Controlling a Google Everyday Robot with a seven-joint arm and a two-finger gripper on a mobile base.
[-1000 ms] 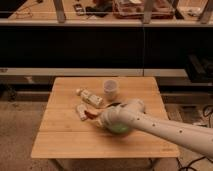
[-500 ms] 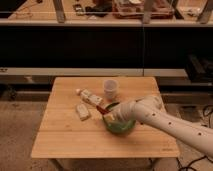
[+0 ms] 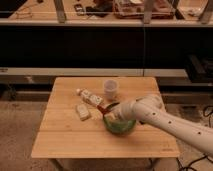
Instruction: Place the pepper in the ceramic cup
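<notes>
The pepper [image 3: 102, 107] is a small dark red streak at the tip of my gripper [image 3: 107, 114], just left of the green bowl [image 3: 121, 126] and above the table. My gripper appears shut on it. My white arm [image 3: 160, 120] reaches in from the lower right, across the top of the bowl. The ceramic cup [image 3: 111, 89] stands upright and pale on the wooden table [image 3: 60, 140], behind and slightly right of my gripper, about a hand's width away. Part of its inside is visible.
Two pale rectangular packets lie left of my gripper, one [image 3: 89, 97] angled near the cup and one [image 3: 82, 111] closer to the front. A dark shelf unit [image 3: 100, 45] stands behind the table. A grey floor surrounds it.
My gripper and the pepper have moved right and slightly back, from beside the front packet toward the bowl's left rim. The arm has moved to the right, still across the top of the bowl.
</notes>
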